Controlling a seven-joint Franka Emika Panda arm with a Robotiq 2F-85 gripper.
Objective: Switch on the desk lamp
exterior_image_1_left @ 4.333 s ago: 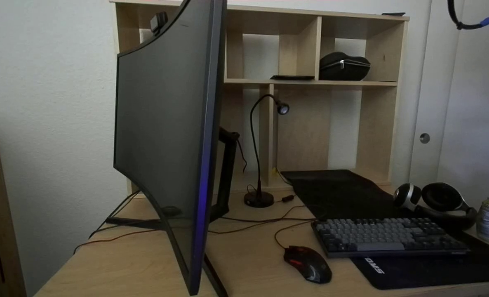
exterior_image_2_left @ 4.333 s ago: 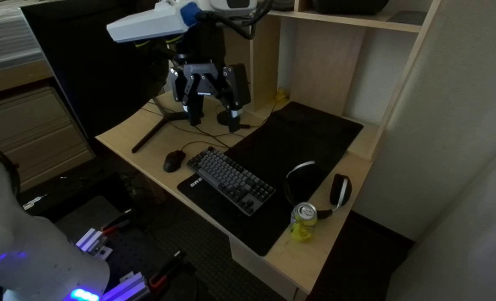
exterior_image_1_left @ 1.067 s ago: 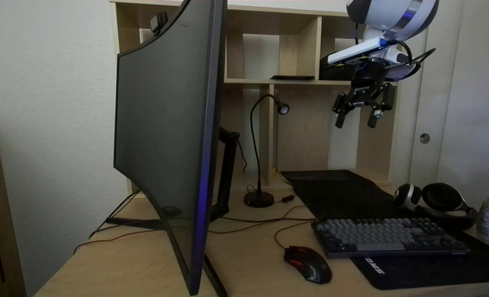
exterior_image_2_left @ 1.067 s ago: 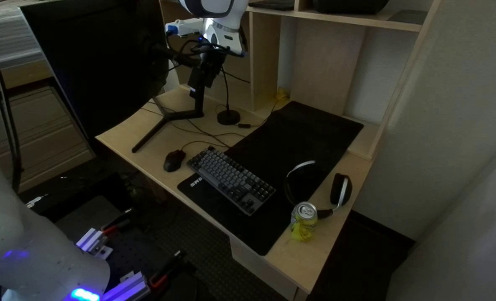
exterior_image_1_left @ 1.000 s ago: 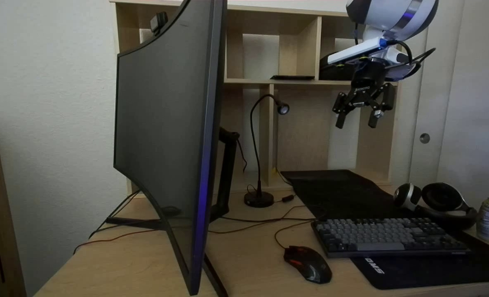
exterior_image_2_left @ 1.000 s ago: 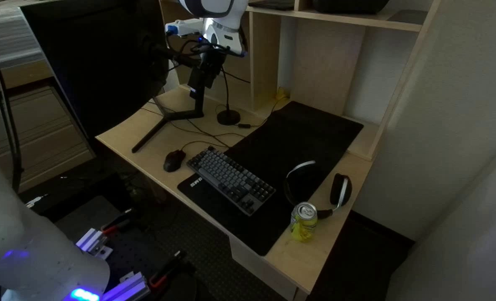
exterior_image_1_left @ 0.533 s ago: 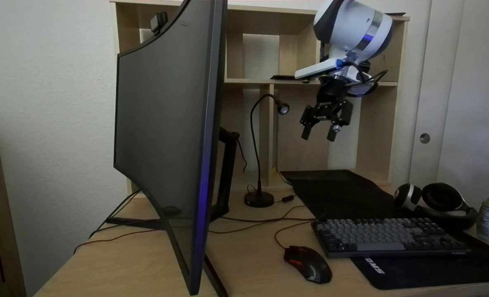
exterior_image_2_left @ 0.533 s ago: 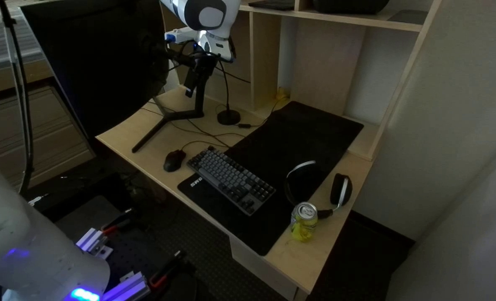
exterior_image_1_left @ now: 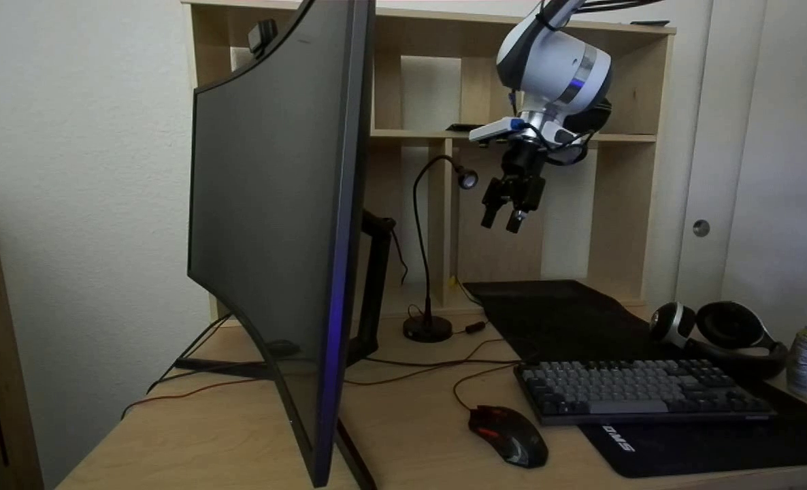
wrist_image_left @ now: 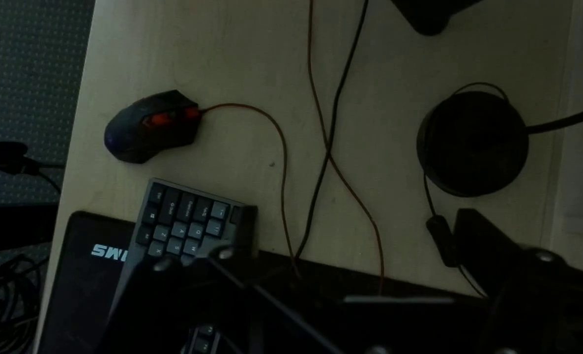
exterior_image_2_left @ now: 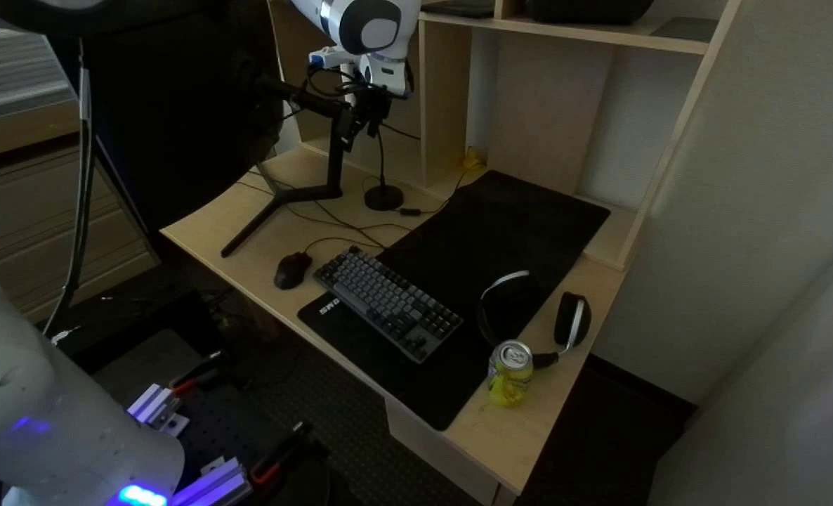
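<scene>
Black gooseneck desk lamp (exterior_image_1_left: pixel 422 252) stands upright at the far middle of the bench (exterior_image_1_left: pixel 206 442), just right of the monitor stand (exterior_image_1_left: pixel 374 286). No glow visible; I'd call it off. Pincer (exterior_image_1_left: pixel 501 224) hangs high, right of the lamp head (exterior_image_1_left: pixel 467 179) with a gap showing, fingers spread wide, holding nothing.

Risks: likely control is the inline block (wrist_image_left: pixel 441 241) on the lamp cord, right of the base, but I can't make out a button. Wrist view lines the far fingertip (wrist_image_left: pixel 473 236) up beside it, but that's from well above, so alignment could be off once down. Spread fingers may straddle it; a loose cord may let it skid when pressed. Leftward drift could hit head or stem, and the small base would probably tip. Loose cables (wrist_image_left: pixel 328 150) could snag too.

Edges: hutch (exterior_image_1_left: pixel 621 218) walls off the far side, curved monitor (exterior_image_1_left: pixel 267 184) the left. Best room looks to be right, over the far half of the mousepad (exterior_image_2_left: pixel 501 218). Mouse (exterior_image_1_left: pixel 507 435) and keyboard (exterior_image_1_left: pixel 628 391) sit near the front edge. Headphones (exterior_image_1_left: pixel 730 325) and drink can (exterior_image_2_left: pixel 509 372) crowd the right end.
</scene>
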